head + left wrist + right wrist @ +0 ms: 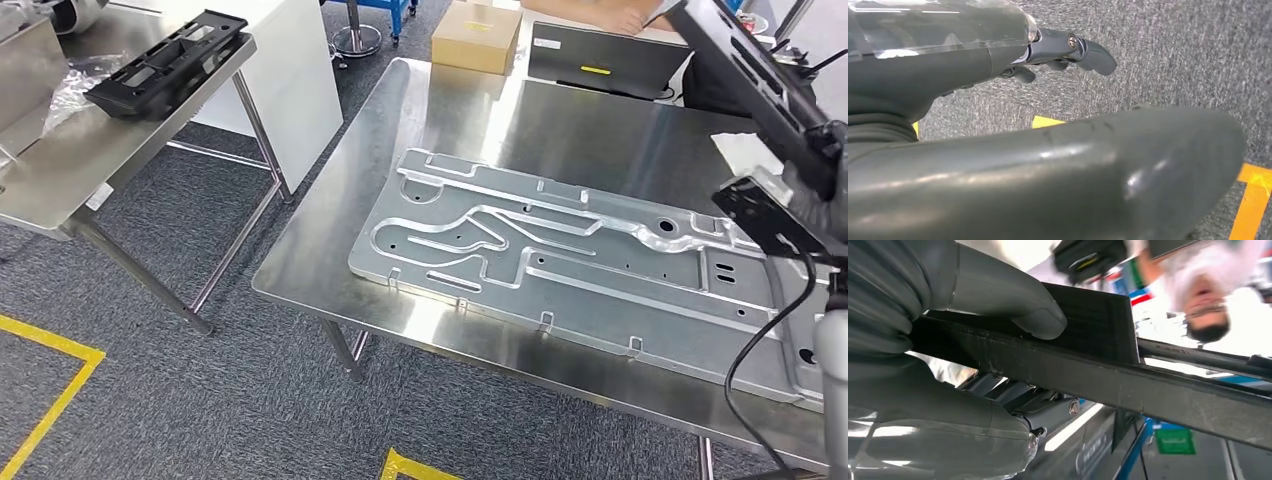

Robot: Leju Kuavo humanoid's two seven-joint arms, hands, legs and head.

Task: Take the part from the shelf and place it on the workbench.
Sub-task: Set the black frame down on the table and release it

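Your right hand grips the long black plastic part, its far end cut off; left hand hangs empty, fingers loosely apart.

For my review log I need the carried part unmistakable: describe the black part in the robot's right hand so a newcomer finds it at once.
Start at the large steel workbench bearing a stamped metal panel. Above its right end, the right hand grips a long black plastic part, tilted in the air. A similar black part lies on the smaller table at left; this one is held aloft rather than resting.
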